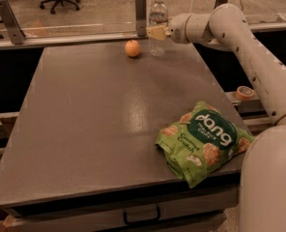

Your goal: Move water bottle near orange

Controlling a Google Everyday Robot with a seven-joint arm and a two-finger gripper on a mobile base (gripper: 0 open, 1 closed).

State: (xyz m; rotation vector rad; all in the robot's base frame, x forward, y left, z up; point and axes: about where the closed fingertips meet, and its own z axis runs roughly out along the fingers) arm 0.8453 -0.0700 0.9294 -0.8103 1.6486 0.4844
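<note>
The water bottle (157,18), clear with a white cap, stands upright at the far edge of the grey table (85,120). It is just right of the orange (132,48), with a small gap between them. My gripper (156,33) reaches in from the right, and its tan fingers (152,32) are opening around the bottle's middle. The bottle's base looks level with the tabletop.
A green snack bag (203,141) lies at the table's near right corner. A metal post (140,11) stands just behind the bottle and another (7,13) at the back left. A tape roll (244,92) sits on a ledge to the right.
</note>
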